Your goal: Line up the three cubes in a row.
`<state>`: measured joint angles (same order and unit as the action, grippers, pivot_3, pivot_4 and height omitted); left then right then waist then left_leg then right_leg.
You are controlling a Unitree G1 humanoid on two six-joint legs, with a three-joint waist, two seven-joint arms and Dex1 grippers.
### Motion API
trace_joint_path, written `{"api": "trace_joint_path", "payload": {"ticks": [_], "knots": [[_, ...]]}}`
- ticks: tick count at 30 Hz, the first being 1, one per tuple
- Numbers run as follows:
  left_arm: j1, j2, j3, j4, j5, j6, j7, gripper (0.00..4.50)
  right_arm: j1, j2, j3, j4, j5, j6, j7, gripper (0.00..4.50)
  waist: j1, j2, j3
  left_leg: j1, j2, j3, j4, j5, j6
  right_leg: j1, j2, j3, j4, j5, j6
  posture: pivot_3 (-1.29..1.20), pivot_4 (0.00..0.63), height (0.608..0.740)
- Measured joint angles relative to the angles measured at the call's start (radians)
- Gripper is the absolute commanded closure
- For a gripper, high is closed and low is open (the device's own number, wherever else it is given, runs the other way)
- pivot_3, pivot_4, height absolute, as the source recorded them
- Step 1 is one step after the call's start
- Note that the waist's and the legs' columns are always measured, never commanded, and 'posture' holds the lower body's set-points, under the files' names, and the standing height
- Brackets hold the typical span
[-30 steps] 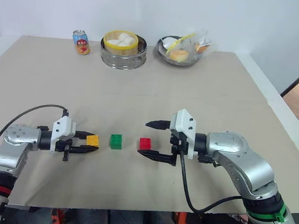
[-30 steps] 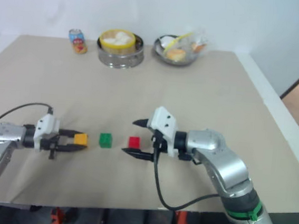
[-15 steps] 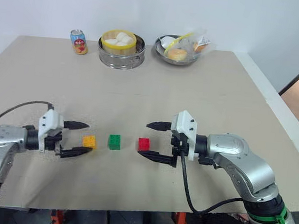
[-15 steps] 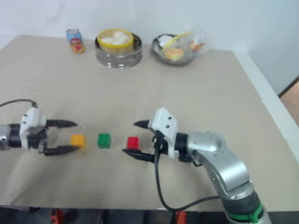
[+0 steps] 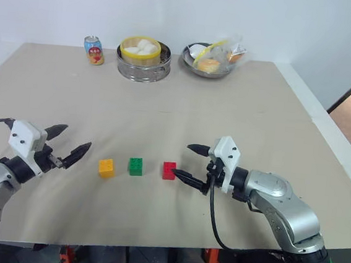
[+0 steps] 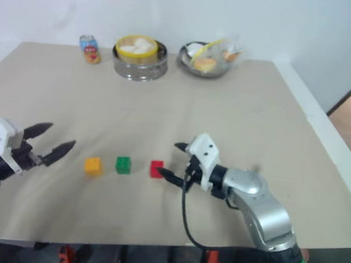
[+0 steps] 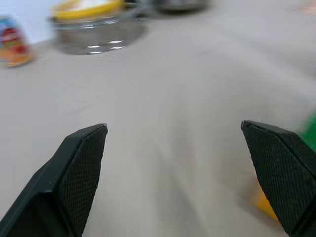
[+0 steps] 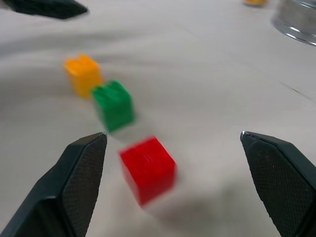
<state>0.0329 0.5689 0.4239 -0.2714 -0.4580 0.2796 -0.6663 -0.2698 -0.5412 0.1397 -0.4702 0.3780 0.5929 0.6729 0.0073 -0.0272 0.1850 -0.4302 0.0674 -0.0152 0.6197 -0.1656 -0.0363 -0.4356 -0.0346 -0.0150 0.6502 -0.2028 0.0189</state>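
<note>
Cubes nearly in a row, red nearest my right gripper (image 5: 191,164).
Its spread jaws are above the table, near red (image 5: 169,170); green (image 5: 135,165) and yellow (image 5: 106,168) lie beyond it toward my empty, spread left gripper (image 5: 69,142).

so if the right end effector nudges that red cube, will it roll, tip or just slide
The red cube will probably slide rather than roll: it sits on a flat face on the table. It looks like hard moulded plastic, so likely stiff and light. A push low on its side should keep it upright; a high push might tip it, since it is about as tall as it is wide.
</note>
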Motion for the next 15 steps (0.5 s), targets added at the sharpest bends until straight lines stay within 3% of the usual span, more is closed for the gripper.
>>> {"api": "trace_joint_path", "payload": {"ticks": [6,11,15], "knots": [[0.037,-0.022,-0.03,0.034,0.077,-0.025,0.054,0.01,0.066,-0.011,-0.062,0.019,-0.018,-0.058,-0.014,0.0,-0.001,-0.001,-0.001,0.001,0.0,0.004,0.0,0.0,0.0,-0.001,0.0,0.005,0.0,0.001,0.001,0.0,0.15,0.74],[0.054,0.078,-0.037,0.12,0.083,-0.056,-0.081,0.01,0.064,-0.025,-0.162,0.044,0.061,-0.029,0.011,0.0,-0.001,-0.002,-0.001,0.001,0.0,0.005,0.0,0.0,-0.001,-0.002,0.0,0.005,0.0,0.001,0.0,0.0,0.15,0.74],[0.031,0.119,-0.039,0.16,0.079,-0.085,-0.16,0.01,0.064,-0.041,-0.165,0.066,0.052,-0.037,0.02,0.0,-0.001,-0.003,-0.001,0.001,0.0,0.006,0.0,-0.001,-0.001,-0.002,0.0,0.005,0.0,0.001,0.0,0.0,0.15,0.74]]}}
